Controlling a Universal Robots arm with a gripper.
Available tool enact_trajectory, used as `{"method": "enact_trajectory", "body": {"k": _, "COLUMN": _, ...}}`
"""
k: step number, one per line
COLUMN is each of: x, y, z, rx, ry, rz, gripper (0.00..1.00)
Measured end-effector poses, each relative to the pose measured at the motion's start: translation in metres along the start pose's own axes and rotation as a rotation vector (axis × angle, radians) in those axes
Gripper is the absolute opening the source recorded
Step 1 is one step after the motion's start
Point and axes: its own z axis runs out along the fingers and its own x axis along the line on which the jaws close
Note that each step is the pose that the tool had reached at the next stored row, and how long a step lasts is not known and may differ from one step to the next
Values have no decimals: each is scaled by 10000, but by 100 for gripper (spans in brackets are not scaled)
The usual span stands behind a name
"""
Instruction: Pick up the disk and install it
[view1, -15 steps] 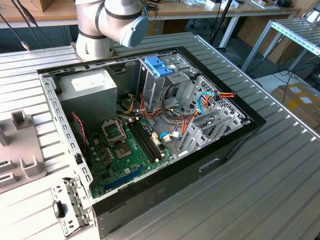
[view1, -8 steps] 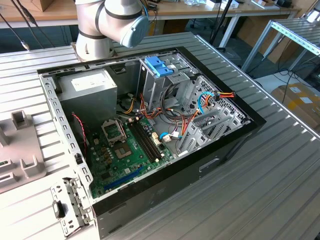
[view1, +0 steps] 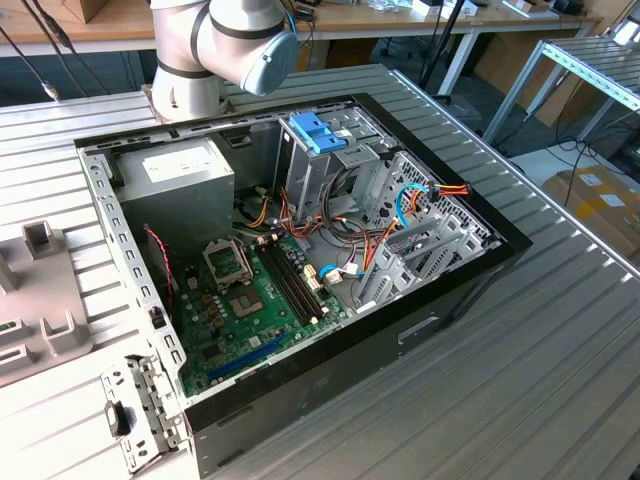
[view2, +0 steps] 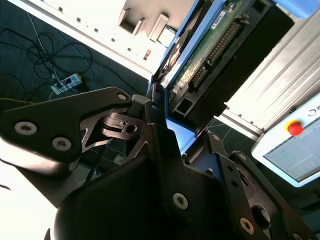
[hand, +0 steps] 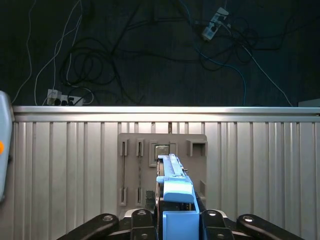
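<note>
Your gripper (hand: 177, 225) is clamped on the disk (hand: 173, 182). Its black fingers (hand: 212, 222) press on either side of the light-blue carrier, so the jaws are closed only as far as the disk's thickness. The disk stands on edge over a grey holder plate (hand: 195, 150) on the ribbed metal table (hand: 60, 165). You cannot tell whether it touches the plate. In the exterior view, the open computer case (view1: 440, 300) lies below the arm (view1: 220, 40).

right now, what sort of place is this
Probably a robotics lab or workshop: a grey robot arm beside an opened black desktop computer case on a ribbed metal table, loose cables on the dark floor.
</note>
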Motion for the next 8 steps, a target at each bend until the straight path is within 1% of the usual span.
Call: {"method": "enact_trajectory", "body": {"k": 8, "x": 16, "y": -1, "z": 2, "rx": 1, "ry": 1, "rz": 0, "gripper": 37}}
